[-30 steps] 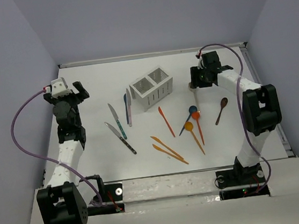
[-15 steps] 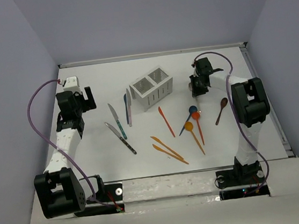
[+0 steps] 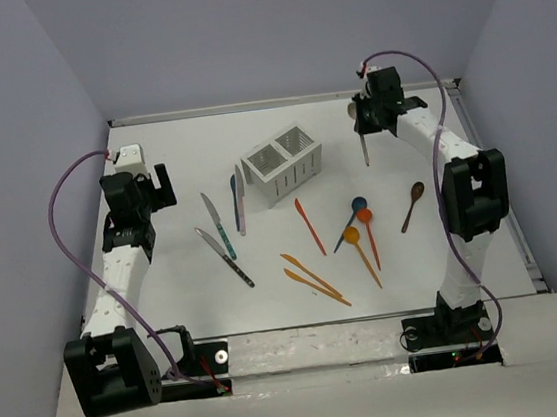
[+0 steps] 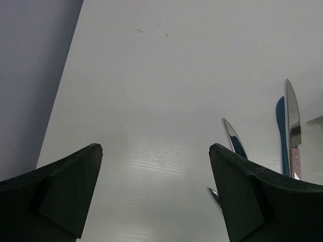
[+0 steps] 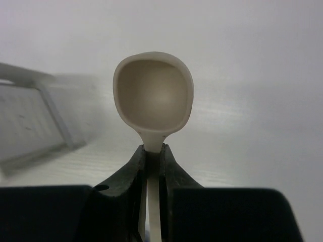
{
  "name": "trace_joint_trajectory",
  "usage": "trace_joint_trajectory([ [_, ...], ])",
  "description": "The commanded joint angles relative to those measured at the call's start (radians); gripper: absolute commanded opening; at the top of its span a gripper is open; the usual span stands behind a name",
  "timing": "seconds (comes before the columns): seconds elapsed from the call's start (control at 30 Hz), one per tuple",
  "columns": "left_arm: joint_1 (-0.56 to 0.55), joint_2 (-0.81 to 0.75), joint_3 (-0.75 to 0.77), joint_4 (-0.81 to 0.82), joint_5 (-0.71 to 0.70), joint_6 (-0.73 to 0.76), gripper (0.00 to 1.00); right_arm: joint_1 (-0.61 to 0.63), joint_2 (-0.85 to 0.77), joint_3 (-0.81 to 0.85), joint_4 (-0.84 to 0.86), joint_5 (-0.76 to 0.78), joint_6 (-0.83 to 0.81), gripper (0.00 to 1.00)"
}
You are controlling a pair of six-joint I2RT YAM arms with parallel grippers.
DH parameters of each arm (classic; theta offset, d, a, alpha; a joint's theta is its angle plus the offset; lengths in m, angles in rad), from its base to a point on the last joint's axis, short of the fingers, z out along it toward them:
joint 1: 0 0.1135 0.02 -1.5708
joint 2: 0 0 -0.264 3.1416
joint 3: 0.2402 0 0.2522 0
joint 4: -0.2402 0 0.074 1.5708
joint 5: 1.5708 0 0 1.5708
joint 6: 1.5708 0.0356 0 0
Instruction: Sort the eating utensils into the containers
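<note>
White tabletop carries loose utensils at 6 o'clock of the caddy. Right hand, clamped on the beige spoon, has risen toward 1 o'clock. Left hand gapes empty, its finger cutting off knives.

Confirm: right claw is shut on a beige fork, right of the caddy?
Not a fork. The right wrist view shows the right claw shut on a beige spoon with a rounded bowl. It is right of the caddy.

Caddy behind scattered utensils
</note>
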Motion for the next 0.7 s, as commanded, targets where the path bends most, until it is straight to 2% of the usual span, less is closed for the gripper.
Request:
trace_joint_trajectory([
  [0.0,0.008,0.0,0.032,-0.087,0.006,0.044,0.99,0.033,-0.179,0.155,0.286,-0.163,-0.041,0.0],
  [0.17,0.014,0.08,0.099,-0.192,-0.008,0.034,0.99,0.137,-0.175,0.127,0.611,-0.269,-0.076,0.0],
  [0.2,0.014,0.084,0.107,-0.201,0.005,0.023,0.99,0.159,-0.168,0.092,0.719,-0.28,-0.078,0.0],
  [0.3,0.014,0.087,0.118,-0.212,0.08,-0.002,0.99,0.202,-0.13,0.023,0.9,-0.32,-0.093,0.0],
  [0.43,0.014,0.08,0.104,-0.224,0.101,-0.026,0.99,0.214,-0.07,-0.005,0.973,-0.346,0.001,0.0],
  [0.67,0.014,0.069,0.05,-0.204,0.055,-0.026,0.99,0.237,0.028,-0.085,1.041,-0.387,0.025,0.0],
])
